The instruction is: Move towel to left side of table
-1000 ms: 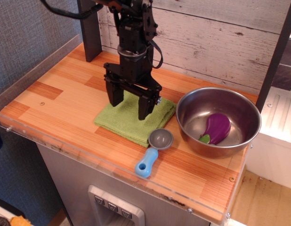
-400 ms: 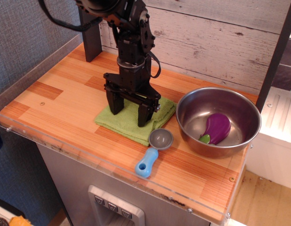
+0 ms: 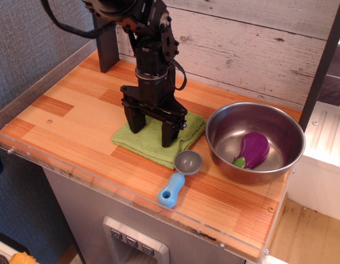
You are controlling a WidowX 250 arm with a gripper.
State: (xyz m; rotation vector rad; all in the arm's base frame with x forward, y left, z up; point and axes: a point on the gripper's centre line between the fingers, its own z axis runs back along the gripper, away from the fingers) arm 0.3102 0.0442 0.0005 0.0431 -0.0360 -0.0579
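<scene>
Towel [image 3: 152,138], light green and folded, lies near the middle of the desk [image 3: 76,115], just left of the steel bowl [image 3: 255,140]. Directly above it, the gripper [image 3: 152,127] points down, fingers spread wide, tips at the cloth.

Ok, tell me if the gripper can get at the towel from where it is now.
Probably yes. The gripper stands open directly over the towel, fingertips at the cloth, nothing between. The scoop and bowl sit clear to the side.
</scene>
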